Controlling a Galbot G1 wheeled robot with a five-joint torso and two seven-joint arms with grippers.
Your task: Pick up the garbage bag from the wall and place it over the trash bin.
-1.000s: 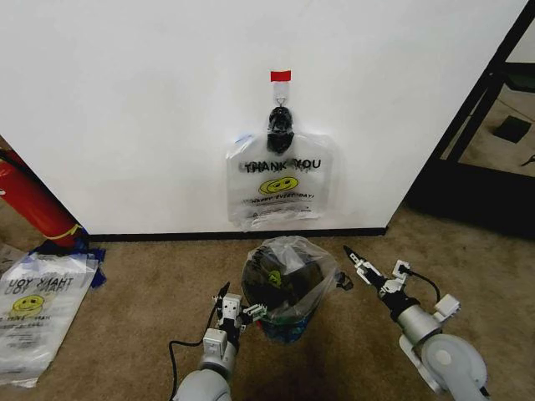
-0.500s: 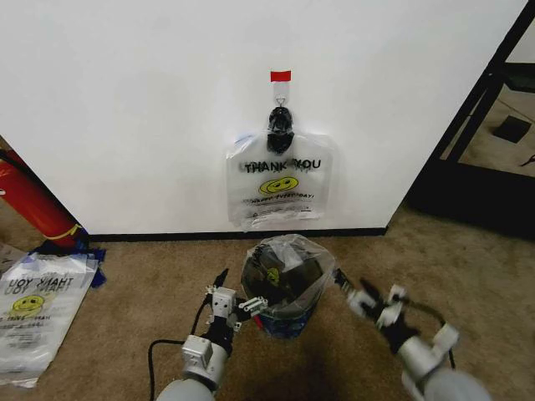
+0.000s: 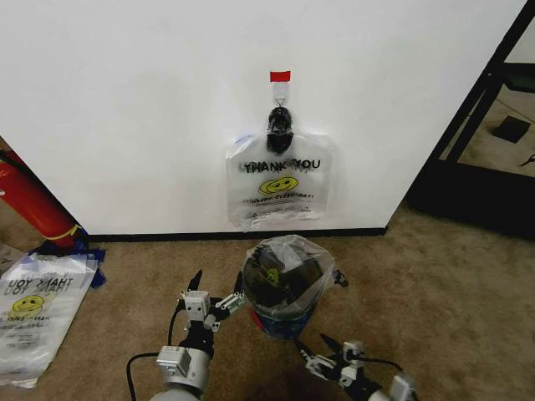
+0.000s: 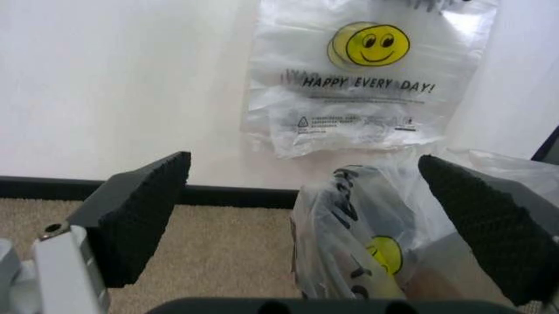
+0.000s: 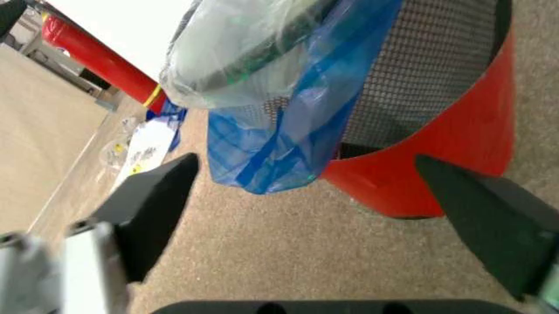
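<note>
The garbage bag (image 3: 285, 280) sits draped over the trash bin (image 3: 281, 316) at lower centre of the head view, its clear film bunched over the rim and bluish edges trailing down the side. A second printed bag (image 3: 279, 188) hangs from a black clip (image 3: 279, 124) on the wall (image 3: 125, 109) at upper centre.

The left pincer (image 3: 216, 290) hovers just left of the bin, spread wide and gripping nothing. The right pincer (image 3: 316, 351) is low at the bottom edge, right of centre, also spread and empty; its wrist view looks across and slightly down at the bin's red base (image 5: 419, 170).

The film looks feather-light, limp and slippery, likely to tear if snagged. A pinch on a gathered fold at the rim seems the safest hold.
</note>
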